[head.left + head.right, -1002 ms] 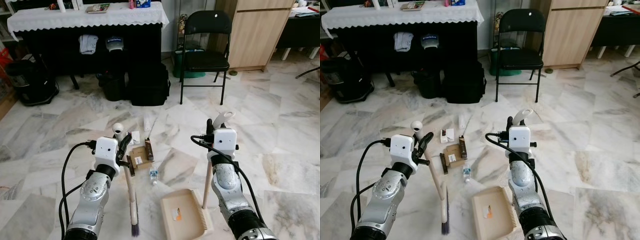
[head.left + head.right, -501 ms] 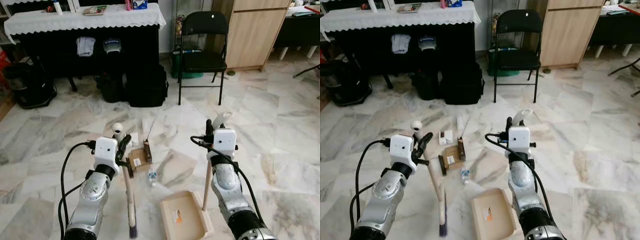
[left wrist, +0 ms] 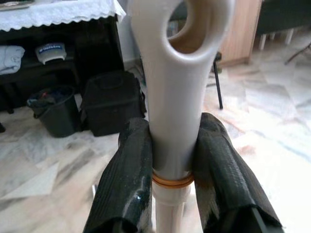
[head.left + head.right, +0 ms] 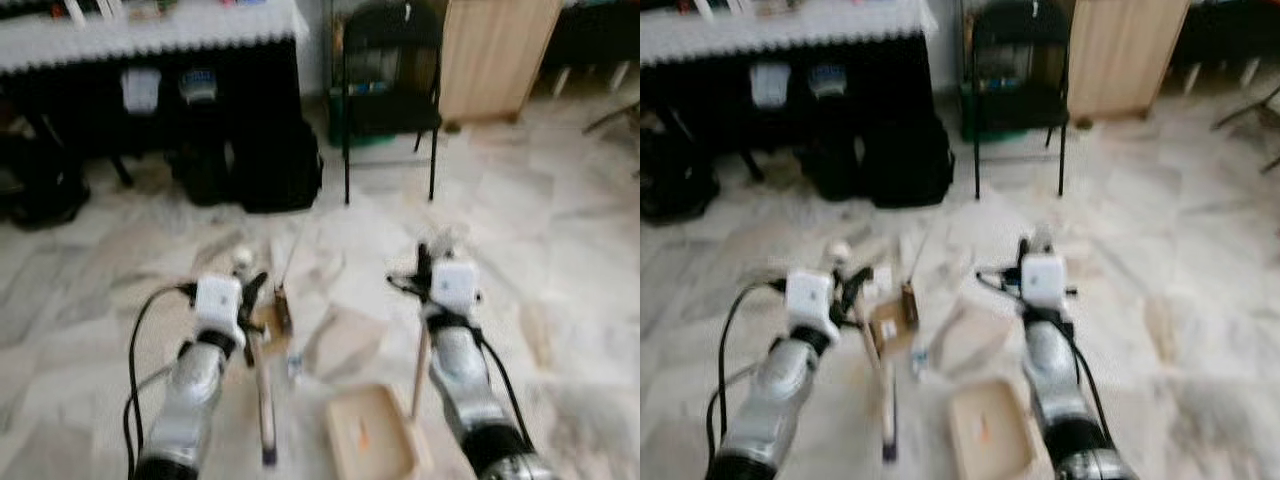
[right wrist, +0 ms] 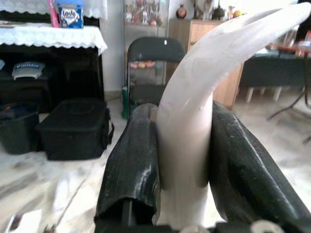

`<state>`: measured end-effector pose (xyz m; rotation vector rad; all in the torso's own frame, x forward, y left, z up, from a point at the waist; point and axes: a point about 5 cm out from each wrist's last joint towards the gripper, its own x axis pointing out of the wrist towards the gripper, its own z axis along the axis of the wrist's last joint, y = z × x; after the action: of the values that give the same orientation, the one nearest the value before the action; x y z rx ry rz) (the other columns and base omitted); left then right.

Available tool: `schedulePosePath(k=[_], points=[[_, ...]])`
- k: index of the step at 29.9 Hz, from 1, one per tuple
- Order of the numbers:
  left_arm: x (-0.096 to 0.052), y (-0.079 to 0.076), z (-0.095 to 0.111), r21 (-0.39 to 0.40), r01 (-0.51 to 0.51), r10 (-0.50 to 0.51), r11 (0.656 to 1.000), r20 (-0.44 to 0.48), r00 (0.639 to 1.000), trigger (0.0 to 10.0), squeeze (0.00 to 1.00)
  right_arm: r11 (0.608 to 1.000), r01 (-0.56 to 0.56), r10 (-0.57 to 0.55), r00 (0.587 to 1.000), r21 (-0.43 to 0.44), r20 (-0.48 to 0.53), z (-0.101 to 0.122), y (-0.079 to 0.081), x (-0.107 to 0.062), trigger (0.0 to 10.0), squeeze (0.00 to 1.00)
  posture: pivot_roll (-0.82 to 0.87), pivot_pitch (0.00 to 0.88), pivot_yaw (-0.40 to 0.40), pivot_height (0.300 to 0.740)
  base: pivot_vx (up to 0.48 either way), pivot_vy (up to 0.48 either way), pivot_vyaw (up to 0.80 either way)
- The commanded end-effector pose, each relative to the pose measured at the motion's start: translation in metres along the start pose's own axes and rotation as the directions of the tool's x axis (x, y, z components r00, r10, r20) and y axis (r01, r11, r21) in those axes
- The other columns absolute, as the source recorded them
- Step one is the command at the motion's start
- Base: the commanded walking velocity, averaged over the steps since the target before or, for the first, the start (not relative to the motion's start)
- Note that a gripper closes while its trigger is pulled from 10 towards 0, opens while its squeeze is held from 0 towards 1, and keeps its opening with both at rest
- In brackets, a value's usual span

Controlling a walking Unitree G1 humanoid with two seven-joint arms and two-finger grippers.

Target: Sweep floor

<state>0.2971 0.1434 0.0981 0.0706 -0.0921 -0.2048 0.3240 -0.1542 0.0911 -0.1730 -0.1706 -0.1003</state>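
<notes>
Near floor: broom (image 4: pixel 263 390) left, dustpan (image 4: pixel 368 443) right, litter (image 4: pixel 283 310) just ahead between them.
Behind: chair (image 4: pixel 385 95) centre, bag (image 4: pixel 275 165) and table (image 4: pixel 150 40) to its left.

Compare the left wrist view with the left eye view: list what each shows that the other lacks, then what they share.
Left wrist view alone: the left gripper's fingers clamped on the broom handle, with its hanging hole and an orange ring. Left eye view alone: the dustpan, the floor litter, and the right gripper holding the dustpan's handle. Shared: the black bag, the chair and the marble floor.
</notes>
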Motion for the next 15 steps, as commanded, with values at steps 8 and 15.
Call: schedulePosePath(k=[8,15], points=[[0.0016,0.0085,0.0104,0.029,-0.02,0.018,0.999,0.041,0.999,10.0,0.0,0.999,-0.029,0.029,0.999,0.018,0.039,0.0096,0.0111,0.0038,10.0,0.0,0.1,0.023,0.056,0.74,0.345,0.0,0.0],[0.0014,0.0086,0.0101,0.029,-0.022,0.021,0.999,0.039,0.999,10.0,0.0,0.999,-0.038,0.037,0.999,0.017,0.035,0.0091,0.0124,0.0034,10.0,0.0,0.1,0.025,0.053,0.74,0.348,0.0,0.0]])
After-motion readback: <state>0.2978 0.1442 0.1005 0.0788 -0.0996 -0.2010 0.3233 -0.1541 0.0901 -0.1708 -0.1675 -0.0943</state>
